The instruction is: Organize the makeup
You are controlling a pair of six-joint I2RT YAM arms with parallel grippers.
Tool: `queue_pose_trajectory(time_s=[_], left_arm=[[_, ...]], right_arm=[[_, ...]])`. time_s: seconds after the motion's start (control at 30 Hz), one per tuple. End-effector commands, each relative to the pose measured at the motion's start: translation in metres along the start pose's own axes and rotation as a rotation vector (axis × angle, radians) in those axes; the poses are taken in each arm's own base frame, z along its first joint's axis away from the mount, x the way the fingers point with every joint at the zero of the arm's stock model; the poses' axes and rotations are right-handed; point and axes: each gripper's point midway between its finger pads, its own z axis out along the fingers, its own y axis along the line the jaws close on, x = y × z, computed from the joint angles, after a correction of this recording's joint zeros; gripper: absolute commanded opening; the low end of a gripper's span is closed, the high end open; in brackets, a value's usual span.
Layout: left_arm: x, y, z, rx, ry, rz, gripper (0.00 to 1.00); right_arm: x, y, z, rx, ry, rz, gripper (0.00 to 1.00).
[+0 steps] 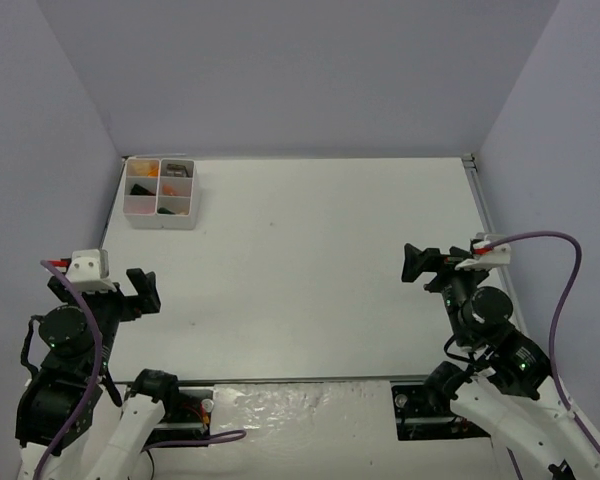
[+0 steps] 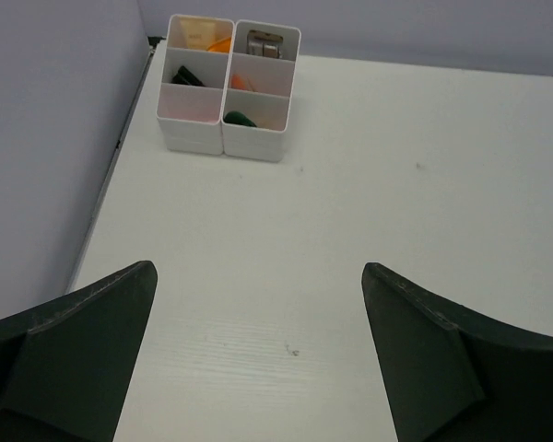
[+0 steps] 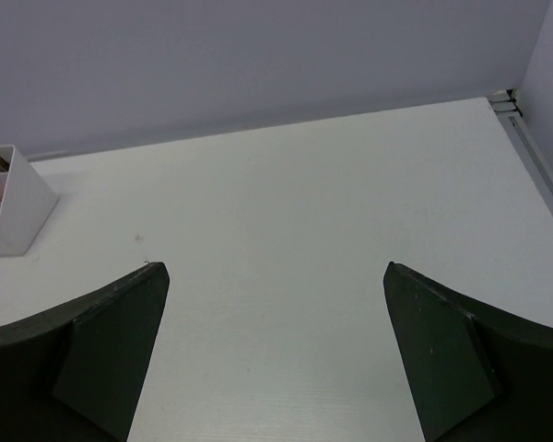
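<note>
The makeup lies inside the white six-compartment box [image 1: 160, 210] at the table's far left. In the left wrist view the box [image 2: 226, 143] holds orange pieces [image 2: 219, 43], a brown palette [image 2: 264, 44], a dark item [image 2: 189, 75] and a dark-green compact [image 2: 241, 119]. My left gripper [image 1: 140, 290] is open and empty, well short of the box; its fingers [image 2: 92, 350] frame bare table. My right gripper [image 1: 417, 264] is open and empty at the right side; its fingers [image 3: 442, 359] frame bare table. The box's edge [image 3: 9, 216] shows at the far left of the right wrist view.
The white table [image 1: 310, 270] is walled by grey panels at the back and both sides. A metal rail [image 1: 477, 195] runs along the right edge. No loose cosmetics show on the table surface.
</note>
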Motion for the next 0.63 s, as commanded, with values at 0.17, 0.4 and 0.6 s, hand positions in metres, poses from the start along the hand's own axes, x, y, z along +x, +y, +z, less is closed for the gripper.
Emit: queue_pose_trajectory(time_s=[0.17,0.4,0.6], left_arm=[[0.03,0.004,-0.005,0.008,-0.019,0.016,0.94],[0.046,0.008,-0.002,-0.016,-0.01,0.002,0.95],[0.046,0.006,0.001,-0.007,-0.004,0.006,0.94]], right_arm=[[-0.012,-0.009,-0.001,0.065,-0.036,0.011,1.0],[-0.014,-0.013,-0.007,0.083,-0.05,0.021,1.0],[-0.013,-0.012,-0.011,0.091,-0.049,0.016,1.0]])
